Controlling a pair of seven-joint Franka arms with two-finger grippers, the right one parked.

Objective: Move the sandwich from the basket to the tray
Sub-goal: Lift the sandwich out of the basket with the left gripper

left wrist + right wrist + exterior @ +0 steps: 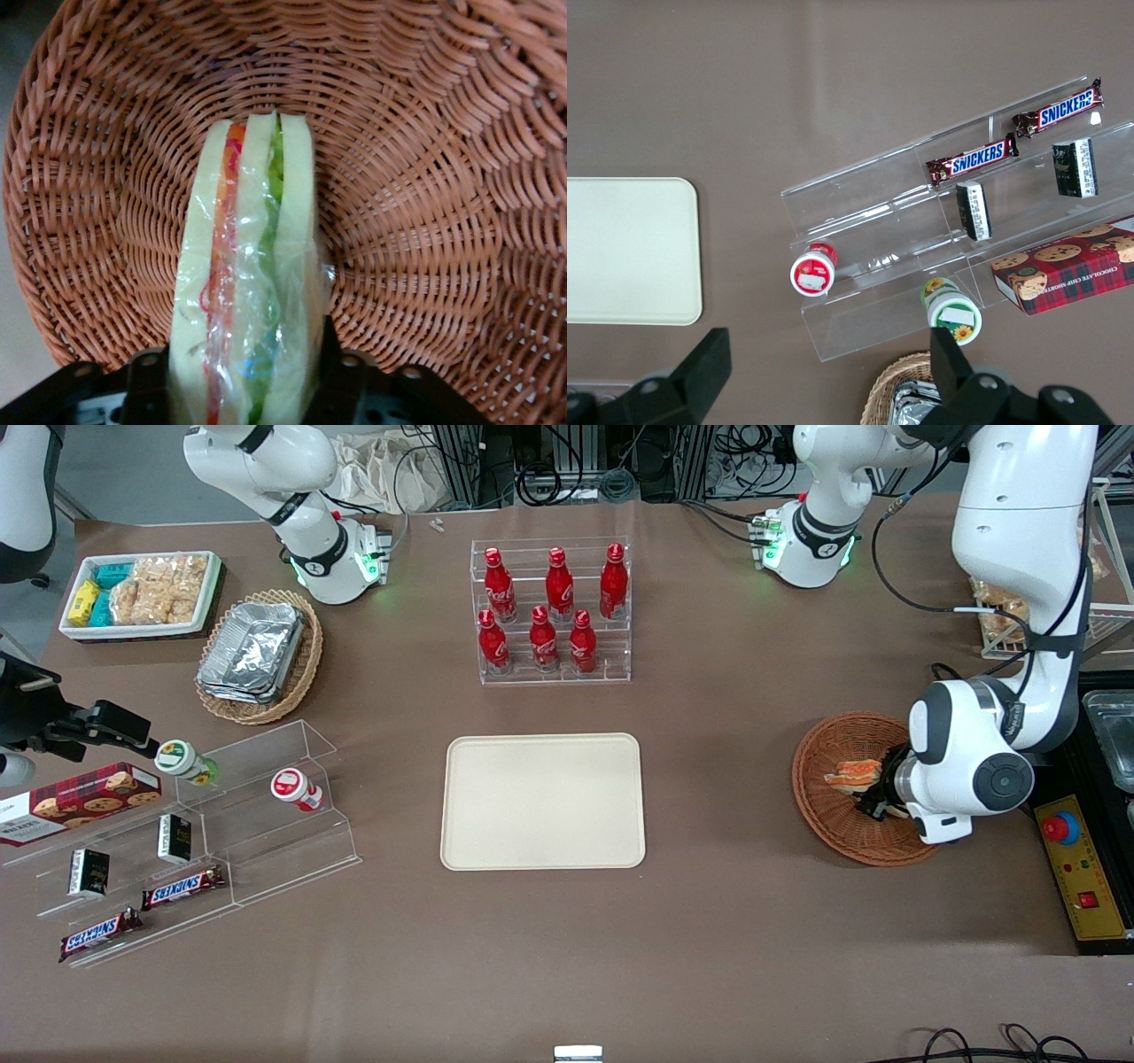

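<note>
The tool (244, 376) is down inside the basket (828, 815) at the working arm's end of the desk (709, 957), its two fingers (146, 390) clamped against the bread faces of the sandwich (248, 283). The plastic-wrapped sandwich stands on edge between them, over the basket's woven floor. The tray (543, 801) lies bare at mid-desk, well apart from the basket.
</note>
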